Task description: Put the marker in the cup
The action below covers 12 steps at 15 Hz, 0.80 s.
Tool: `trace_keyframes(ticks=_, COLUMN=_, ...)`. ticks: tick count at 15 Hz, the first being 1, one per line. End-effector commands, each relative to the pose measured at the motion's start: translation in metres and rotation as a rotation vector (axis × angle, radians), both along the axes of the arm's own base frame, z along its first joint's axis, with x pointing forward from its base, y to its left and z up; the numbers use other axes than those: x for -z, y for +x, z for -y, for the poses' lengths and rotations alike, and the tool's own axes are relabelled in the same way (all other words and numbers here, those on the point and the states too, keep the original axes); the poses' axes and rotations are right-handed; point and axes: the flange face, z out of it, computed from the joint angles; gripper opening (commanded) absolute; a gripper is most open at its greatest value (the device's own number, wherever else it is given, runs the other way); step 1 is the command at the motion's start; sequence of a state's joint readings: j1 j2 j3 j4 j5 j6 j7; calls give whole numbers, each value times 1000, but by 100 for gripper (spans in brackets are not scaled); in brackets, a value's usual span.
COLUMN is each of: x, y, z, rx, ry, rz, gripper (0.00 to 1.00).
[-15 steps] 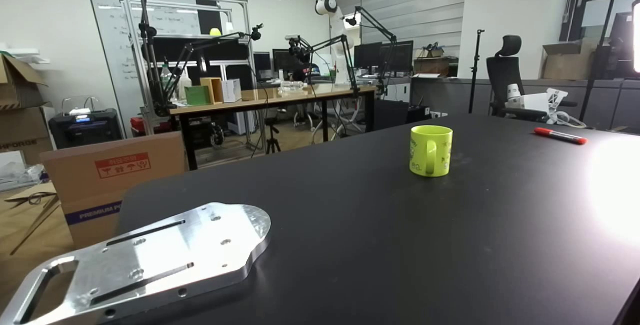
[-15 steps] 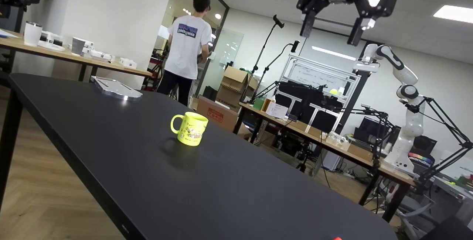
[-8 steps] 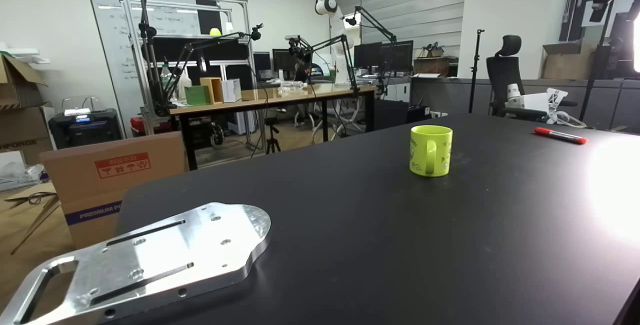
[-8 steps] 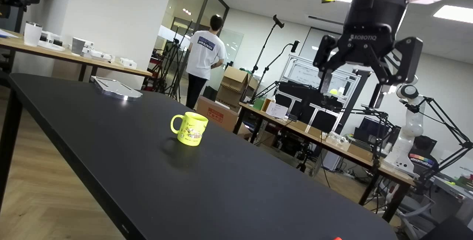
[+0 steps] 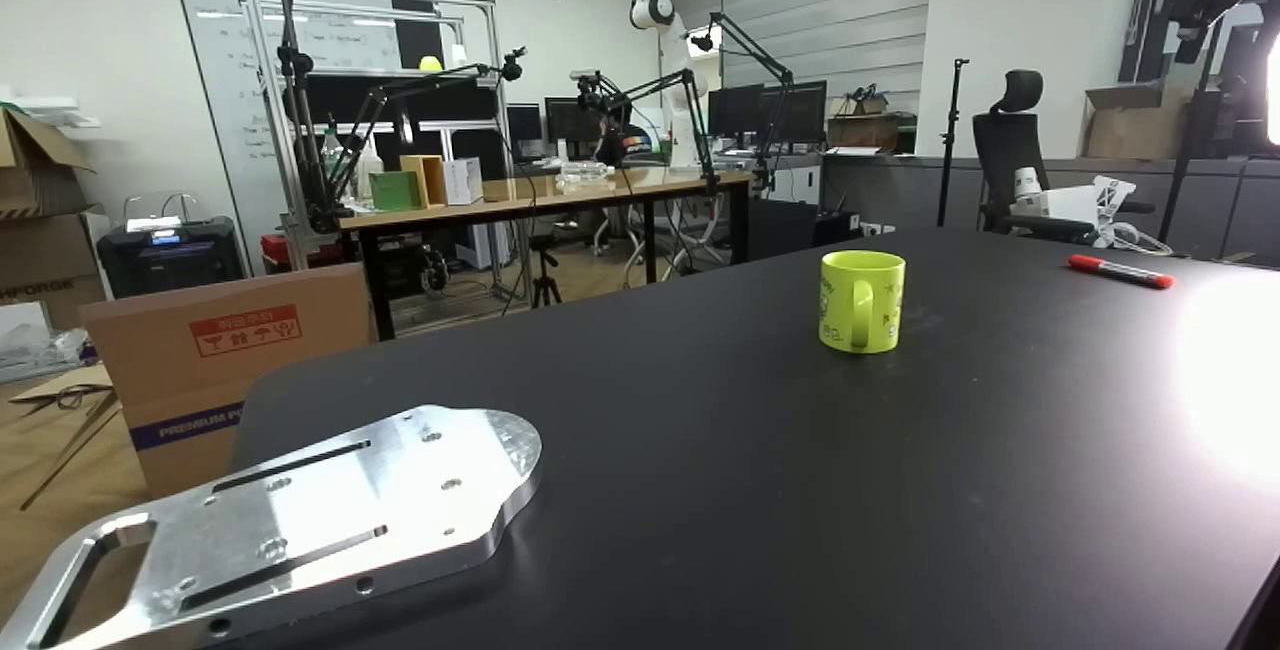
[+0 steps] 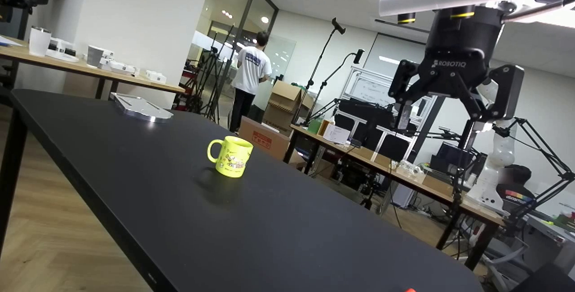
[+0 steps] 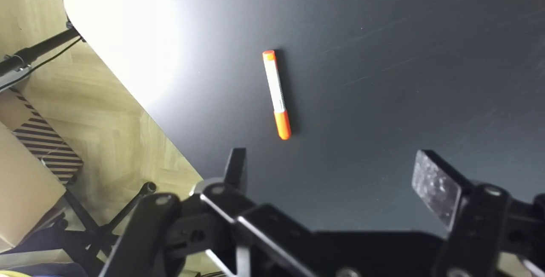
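The marker [image 7: 276,93], with red-orange ends and a white barrel, lies flat on the black table. It shows whole in an exterior view [image 5: 1120,272], and only its red tip shows at the bottom edge of an exterior view [image 6: 410,290]. The yellow-green cup [image 5: 862,302] stands upright with its handle to the side; it also shows in an exterior view [image 6: 231,157] and is out of the wrist view. My gripper [image 7: 330,157] is open and empty, high above the table. In the wrist view the marker lies ahead, between the two fingertips but nearer the left one. The gripper also shows in an exterior view [image 6: 433,134].
A silver metal plate [image 5: 330,500] lies on the black table [image 5: 700,430], well apart from the cup. The table edge runs close to the marker in the wrist view. A bright glare [image 7: 123,34] covers part of the table. A person [image 6: 251,72] stands in the background.
My gripper has come down from the top of an exterior view, quickly at first and then a little further, staying open. The person in the background has moved. The marker and cup have not moved.
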<state>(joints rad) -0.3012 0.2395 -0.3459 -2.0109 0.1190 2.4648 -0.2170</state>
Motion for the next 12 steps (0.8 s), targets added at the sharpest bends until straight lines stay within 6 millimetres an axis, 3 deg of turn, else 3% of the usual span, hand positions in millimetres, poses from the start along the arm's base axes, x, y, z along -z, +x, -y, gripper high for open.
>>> trace_keyframes(ticks=1, x=-1, y=0, z=0, rx=1, ry=0, rz=-1, gripper=100)
trace_keyframes(ticks=2, x=-1, y=0, z=0, rx=1, ry=0, rz=0, gripper=100)
trace_keyframes(ticks=12, x=88, y=28, z=21, rx=-119, ry=-39, rz=27, gripper=100)
